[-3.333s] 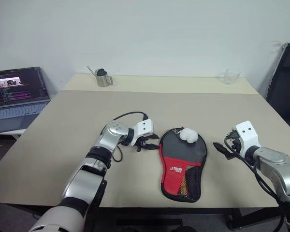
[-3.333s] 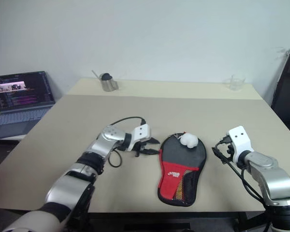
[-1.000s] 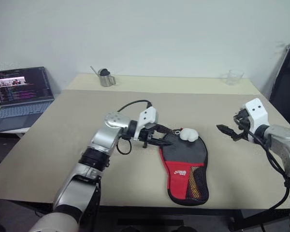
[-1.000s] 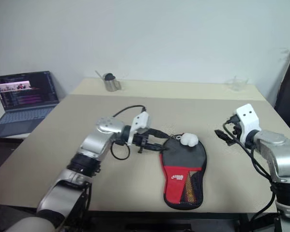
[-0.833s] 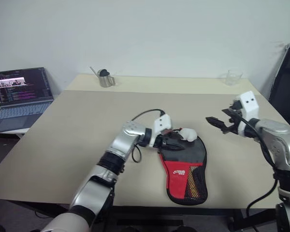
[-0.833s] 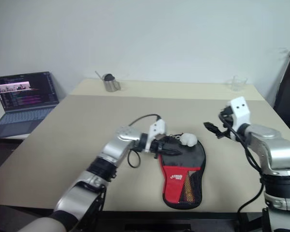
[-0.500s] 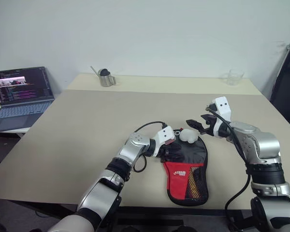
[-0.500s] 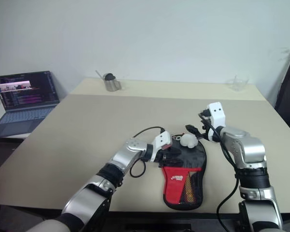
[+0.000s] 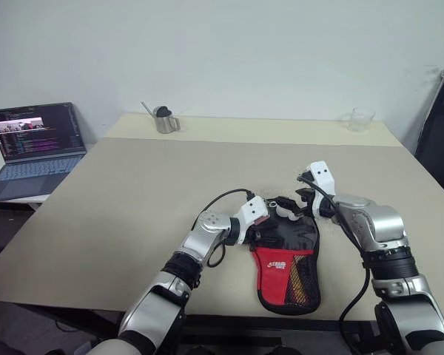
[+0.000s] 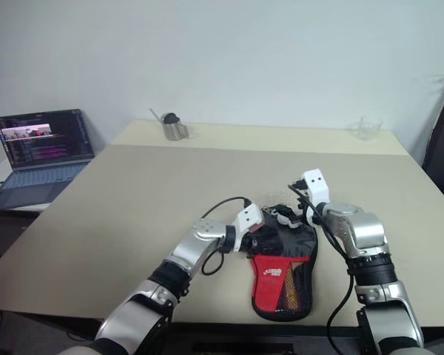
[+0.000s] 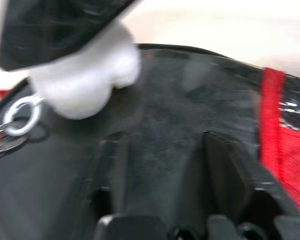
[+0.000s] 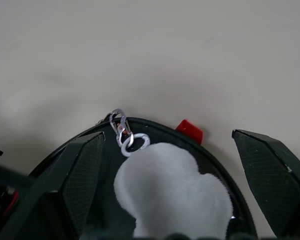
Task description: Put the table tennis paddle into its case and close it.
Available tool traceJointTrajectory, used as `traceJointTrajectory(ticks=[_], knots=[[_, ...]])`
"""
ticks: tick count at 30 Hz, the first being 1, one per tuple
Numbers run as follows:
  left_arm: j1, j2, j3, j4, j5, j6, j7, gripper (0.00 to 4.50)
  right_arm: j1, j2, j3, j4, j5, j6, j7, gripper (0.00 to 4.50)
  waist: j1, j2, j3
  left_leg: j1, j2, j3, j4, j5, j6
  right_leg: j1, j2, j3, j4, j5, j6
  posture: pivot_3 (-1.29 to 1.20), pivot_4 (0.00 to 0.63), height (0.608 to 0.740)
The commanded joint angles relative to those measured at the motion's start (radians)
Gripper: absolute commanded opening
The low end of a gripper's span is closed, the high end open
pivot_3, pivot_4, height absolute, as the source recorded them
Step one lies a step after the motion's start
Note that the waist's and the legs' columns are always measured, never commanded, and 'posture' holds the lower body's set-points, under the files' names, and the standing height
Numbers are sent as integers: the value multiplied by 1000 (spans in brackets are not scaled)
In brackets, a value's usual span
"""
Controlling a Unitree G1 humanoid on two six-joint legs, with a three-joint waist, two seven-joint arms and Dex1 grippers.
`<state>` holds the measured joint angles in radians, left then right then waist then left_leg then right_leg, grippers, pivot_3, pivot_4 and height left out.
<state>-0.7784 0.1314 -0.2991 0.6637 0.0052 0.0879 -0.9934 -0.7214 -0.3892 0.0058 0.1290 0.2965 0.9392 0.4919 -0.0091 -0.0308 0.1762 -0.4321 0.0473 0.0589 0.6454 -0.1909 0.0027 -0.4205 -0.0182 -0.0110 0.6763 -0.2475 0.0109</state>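
The case (image 9: 285,259) lies flat on the table, black round end away from me, red panel and mesh pocket towards me. Its white ball charm (image 9: 285,209) rests on the far rim. My left gripper (image 9: 272,224) lies low on the black face from the left; in the left wrist view its fingers (image 11: 110,175) stand apart on the fabric, open, beside the charm (image 11: 85,85). My right gripper (image 12: 167,134) comes in from the right, wide open, its fingers (image 12: 75,170) straddling the charm (image 12: 170,190) and its metal rings (image 12: 125,135). The table tennis paddle is hidden.
An open laptop (image 9: 33,140) sits off the table's left side. A metal cup (image 9: 163,120) and a clear glass (image 9: 360,118) stand at the far edge. A black chair (image 9: 440,133) is at the right. The tan table (image 9: 133,185) is bare around the case.
My right gripper swung left from the table's right side to the charm. My left gripper moved right onto the case's black face and its fingers stayed about as open.
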Motion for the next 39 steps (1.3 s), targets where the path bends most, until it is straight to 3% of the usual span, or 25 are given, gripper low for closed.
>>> traceJointTrajectory(ticks=[1,3,33,39], knots=[[35,1,-19,-16,-1,49,-29,3904,-9,-11,-10,-9,4,-15,12,4500,0,0,0,0,0,0,0,0,0,0,0,0,0,0,0,0,150,740],[38,3,-15,-35,-15,62,-44,4468,-11,-11,-10,-11,5,-15,17,4500,1,0,0,0,0,0,-1,0,0,0,0,0,0,0,0,0,150,740],[37,-17,-95,-31,70,168,-12,4468,2,-37,59,79,-51,1,54,4500,9,0,-2,0,0,-1,-1,0,0,1,-1,0,-2,0,0,0,150,740],[47,-18,-94,-43,67,178,-18,4500,-8,-26,43,108,-63,-38,24,2458,9,-1,-3,0,0,-1,-1,0,0,1,-1,0,-3,0,0,0,150,740]])
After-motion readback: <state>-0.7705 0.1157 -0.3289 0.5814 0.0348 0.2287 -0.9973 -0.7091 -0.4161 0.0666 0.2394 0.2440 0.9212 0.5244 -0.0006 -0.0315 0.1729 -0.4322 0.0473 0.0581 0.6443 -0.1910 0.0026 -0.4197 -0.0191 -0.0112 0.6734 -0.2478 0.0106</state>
